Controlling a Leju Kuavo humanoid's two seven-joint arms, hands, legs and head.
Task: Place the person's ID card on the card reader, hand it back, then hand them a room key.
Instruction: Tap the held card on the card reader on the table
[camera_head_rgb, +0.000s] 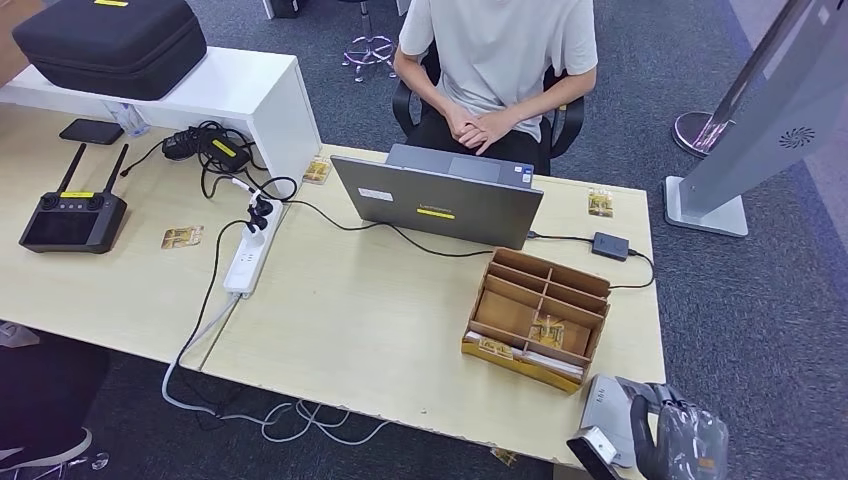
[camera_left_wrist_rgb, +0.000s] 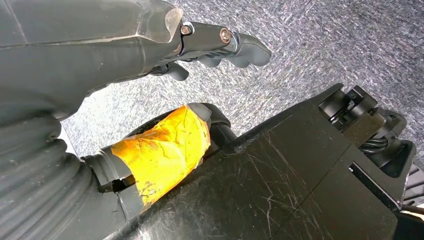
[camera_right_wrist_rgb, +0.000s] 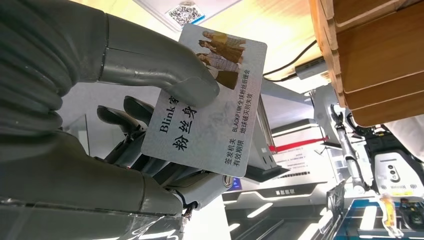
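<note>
My right hand (camera_head_rgb: 655, 432) hovers off the desk's near right corner, just below the wooden organizer (camera_head_rgb: 540, 315). It pinches the ID card (camera_right_wrist_rgb: 207, 120), a pale card with printed figures and text, between thumb (camera_right_wrist_rgb: 165, 70) and fingers; in the head view the card (camera_head_rgb: 606, 402) points toward the desk. The pale grey card reader lies at the desk's near right corner, by my right hand. Gold room key cards (camera_head_rgb: 546, 328) lie in the organizer's compartments. My left hand (camera_left_wrist_rgb: 200, 75) hangs over the carpet, holding nothing, its fingers apart from the orange-taped thumb (camera_left_wrist_rgb: 165, 150).
A person (camera_head_rgb: 495, 70) sits behind the grey laptop (camera_head_rgb: 440, 200), hands clasped. A power strip (camera_head_rgb: 248, 255) with cables, a black controller (camera_head_rgb: 72, 218) and loose gold cards (camera_head_rgb: 182, 237) lie on the left. A grey kiosk stand (camera_head_rgb: 745, 130) rises at the right.
</note>
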